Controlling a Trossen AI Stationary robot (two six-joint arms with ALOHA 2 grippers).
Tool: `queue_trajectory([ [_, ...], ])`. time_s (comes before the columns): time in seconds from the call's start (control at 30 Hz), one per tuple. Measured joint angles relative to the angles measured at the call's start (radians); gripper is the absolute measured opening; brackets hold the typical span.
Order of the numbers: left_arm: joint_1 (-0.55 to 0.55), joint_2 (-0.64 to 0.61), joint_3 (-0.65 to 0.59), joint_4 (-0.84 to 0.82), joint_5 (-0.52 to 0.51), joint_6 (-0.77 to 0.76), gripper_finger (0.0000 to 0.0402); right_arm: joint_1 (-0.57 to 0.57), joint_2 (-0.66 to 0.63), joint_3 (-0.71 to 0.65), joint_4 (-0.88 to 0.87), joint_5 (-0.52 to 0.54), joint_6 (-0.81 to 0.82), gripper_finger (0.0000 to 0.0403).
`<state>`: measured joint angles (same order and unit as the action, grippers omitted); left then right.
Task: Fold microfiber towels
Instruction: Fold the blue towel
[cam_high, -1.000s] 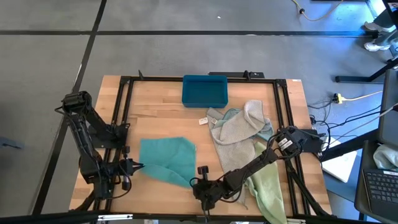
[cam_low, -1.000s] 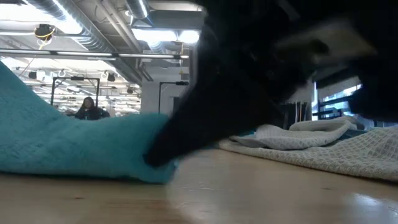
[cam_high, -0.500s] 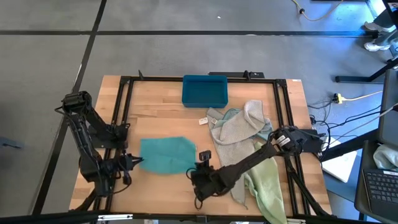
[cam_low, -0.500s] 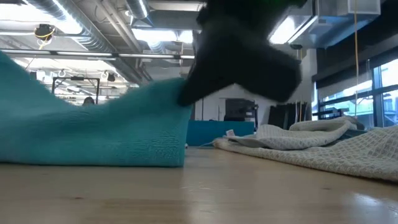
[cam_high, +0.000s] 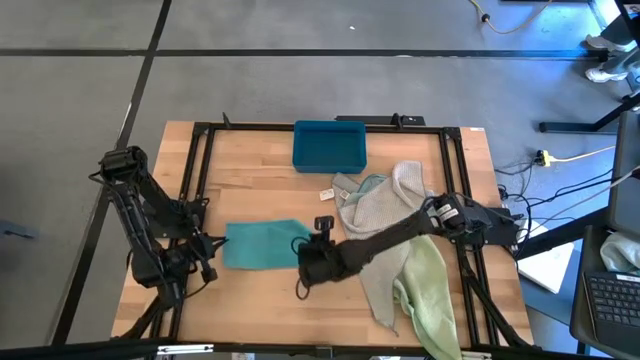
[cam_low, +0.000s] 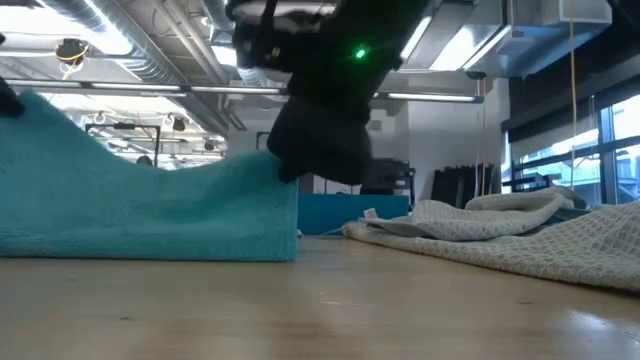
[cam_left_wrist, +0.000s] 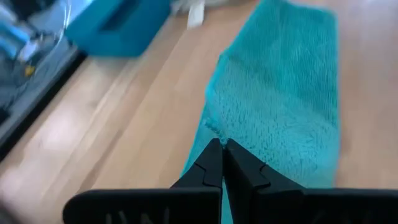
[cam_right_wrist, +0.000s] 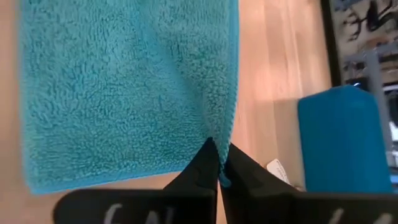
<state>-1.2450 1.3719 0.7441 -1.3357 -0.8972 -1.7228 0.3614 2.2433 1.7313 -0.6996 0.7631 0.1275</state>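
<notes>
You see the teal towel (cam_high: 262, 245) lying left of centre on the wooden table (cam_high: 250, 180), now a narrower band than a second ago. The right gripper (cam_high: 306, 262), fingers pinched shut on the towel's right edge, has carried that edge away from the front of the table and over the cloth. The left gripper (cam_high: 208, 262) stays clamped on the left edge. The first fold looks nearly laid. The other towels (cam_high: 385, 215) wait heaped to the right, near the blue bin (cam_high: 329, 146).
</notes>
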Motion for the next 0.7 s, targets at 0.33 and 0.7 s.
queue_trajectory([
  [0.33,0.086,0.002,-0.058,0.025,0.037,-0.005,0.0000,-0.095,0.000,0.000,0.011,-0.092,-0.007,0.0010],
  [0.7,0.142,0.002,-0.132,0.106,0.063,-0.004,0.0000,-0.126,0.000,0.000,0.049,-0.138,-0.030,0.0017],
])
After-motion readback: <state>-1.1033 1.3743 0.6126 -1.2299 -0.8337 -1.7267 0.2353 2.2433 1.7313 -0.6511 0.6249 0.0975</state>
